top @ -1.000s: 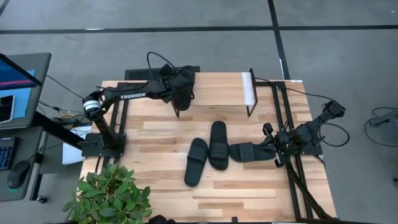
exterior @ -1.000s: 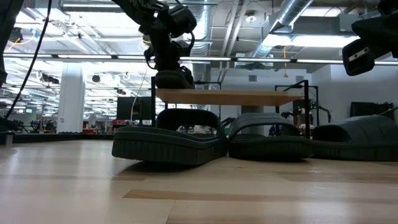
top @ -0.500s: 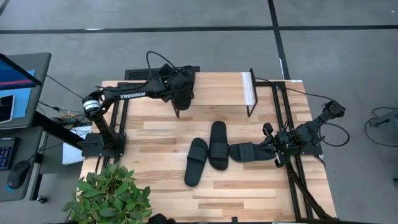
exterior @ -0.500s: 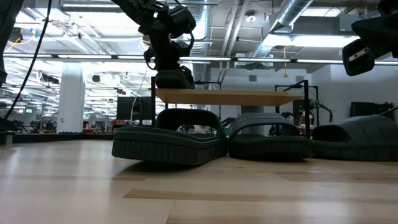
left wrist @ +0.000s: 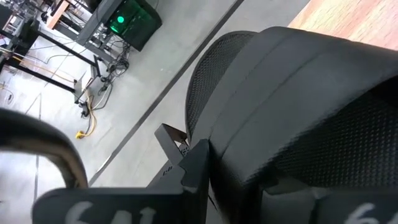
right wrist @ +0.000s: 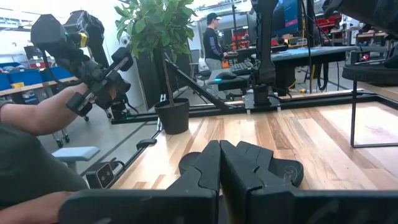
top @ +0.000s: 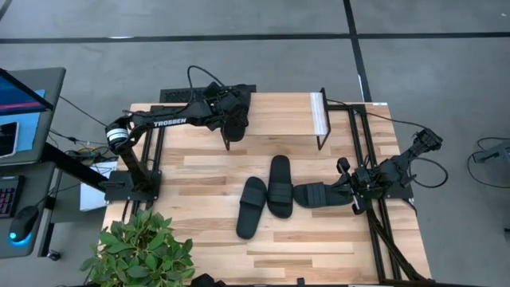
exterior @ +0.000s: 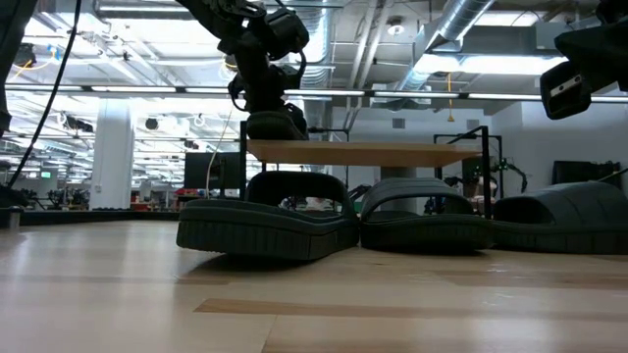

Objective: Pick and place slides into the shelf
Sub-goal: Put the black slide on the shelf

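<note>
Hardly anything has moved over the last second: the left arm hangs just where it was, its pincer (top: pixel 232 126) clamped on one sandal (exterior: pixel 275 125) at the left end of the shelf (top: pixel 279 114). From table height that sandal looks to be resting on, or a hair above, the light wood top near its left edge; I cannot tell if the sole has full contact. The left wrist view is filled with the sandal's black textured strap (left wrist: pixel 298 106), so the grip is plainly not let go. My reading is that this is the pause at the end of a placement, with the release yet to come, and the stillness suggests the arm has settled on its spot. The other three sandals lie on the surface in front of the shelf: one (top: pixel 251 207) angled toward the plant side, one (top: pixel 280 186) just beside it and touching, and a third (top: pixel 322 194) lying crosswise next to the right arm. The right pincer (right wrist: pixel 220 163) waits raised at the right edge of the surface, fingers pressed together on nothing, close to that third sandal. So one of four is nearly shelved, with three still to go.
</note>
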Robot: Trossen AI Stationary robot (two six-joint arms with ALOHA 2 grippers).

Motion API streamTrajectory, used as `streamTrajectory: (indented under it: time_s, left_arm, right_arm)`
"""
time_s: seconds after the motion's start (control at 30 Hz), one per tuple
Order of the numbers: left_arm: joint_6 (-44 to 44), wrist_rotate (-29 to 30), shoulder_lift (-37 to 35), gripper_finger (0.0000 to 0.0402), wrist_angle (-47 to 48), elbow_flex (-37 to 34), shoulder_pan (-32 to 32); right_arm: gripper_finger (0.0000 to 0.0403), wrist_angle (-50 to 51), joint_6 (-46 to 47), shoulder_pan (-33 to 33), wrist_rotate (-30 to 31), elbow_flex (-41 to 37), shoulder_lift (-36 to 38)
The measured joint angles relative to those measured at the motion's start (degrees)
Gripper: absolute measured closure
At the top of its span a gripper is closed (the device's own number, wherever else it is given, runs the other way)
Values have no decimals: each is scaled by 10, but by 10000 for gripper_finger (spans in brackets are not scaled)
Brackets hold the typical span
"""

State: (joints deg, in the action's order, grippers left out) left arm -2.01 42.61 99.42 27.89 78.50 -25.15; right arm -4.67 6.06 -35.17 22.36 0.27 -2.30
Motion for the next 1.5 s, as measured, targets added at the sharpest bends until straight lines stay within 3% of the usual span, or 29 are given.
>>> streamTrajectory:
  time_s: [0.47,1.27,1.5]
  left_arm:
    - [32,5,0,364,11,0,1]
    - [11,37,2,365,7,-2,7]
    - [29,12,1,351,-2,-2,2]
  right_arm:
    - [403,0,0,0,0,0,0]
    - [403,0,0,0,0,0,0]
    - [403,0,0,0,0,0,0]
